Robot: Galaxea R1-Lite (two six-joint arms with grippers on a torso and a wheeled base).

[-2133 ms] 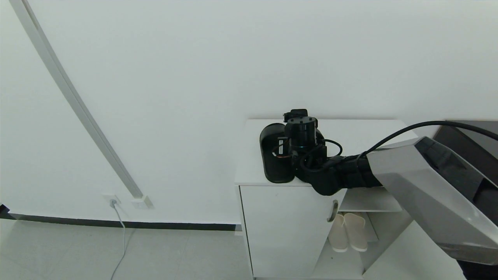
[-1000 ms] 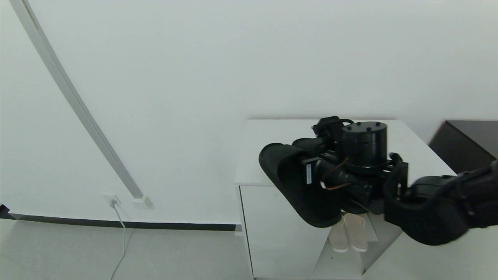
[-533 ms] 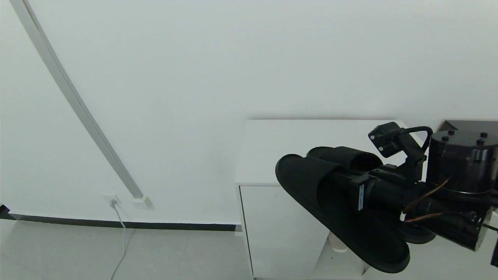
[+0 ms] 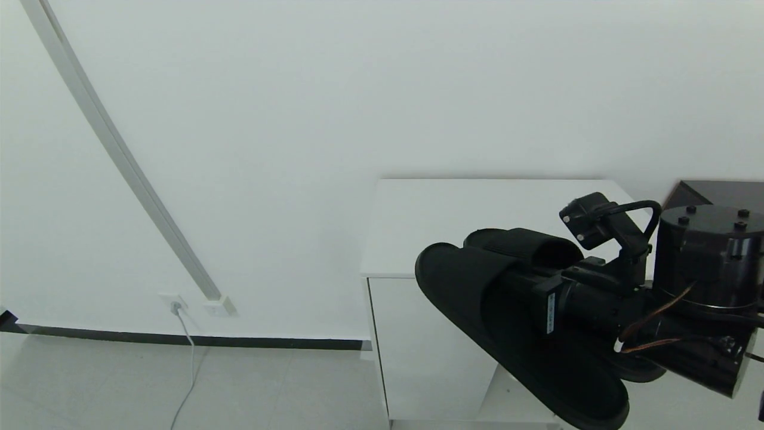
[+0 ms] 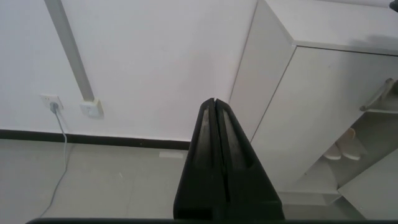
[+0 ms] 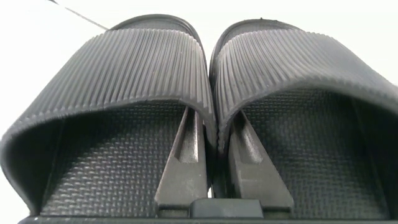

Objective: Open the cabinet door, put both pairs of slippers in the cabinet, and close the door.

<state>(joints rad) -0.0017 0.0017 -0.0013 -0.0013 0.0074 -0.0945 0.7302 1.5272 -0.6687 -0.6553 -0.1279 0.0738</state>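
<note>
A pair of black slippers (image 4: pixel 471 280) is seen in the lower right of the head view, in front of the white cabinet (image 4: pixel 465 209). The pair is held up in the air and is tilted, with one end high and the other end down by the bottom right corner. It is gripped by the right gripper (image 6: pixel 214 130). In the right wrist view one finger (image 6: pixel 183 165) is pushed into each slipper, and the two inner sides are pinched together between the fingers.

The cabinet is set against the white wall (image 4: pixel 358 89). In the left wrist view a pair of white slippers (image 5: pixel 345 148) is seen on a shelf inside the cabinet, next to a white door (image 5: pixel 317 118) with a handle (image 5: pixel 384 94).

The left gripper (image 5: pixel 215 107) is shut tight and nothing is held in it. The floor (image 5: pixel 93 180) is seen past it.

A grey strip (image 4: pixel 113 149) is fixed to the wall on the left of the head view. A wall plug (image 4: pixel 173 307) with a cord is seen under it.
</note>
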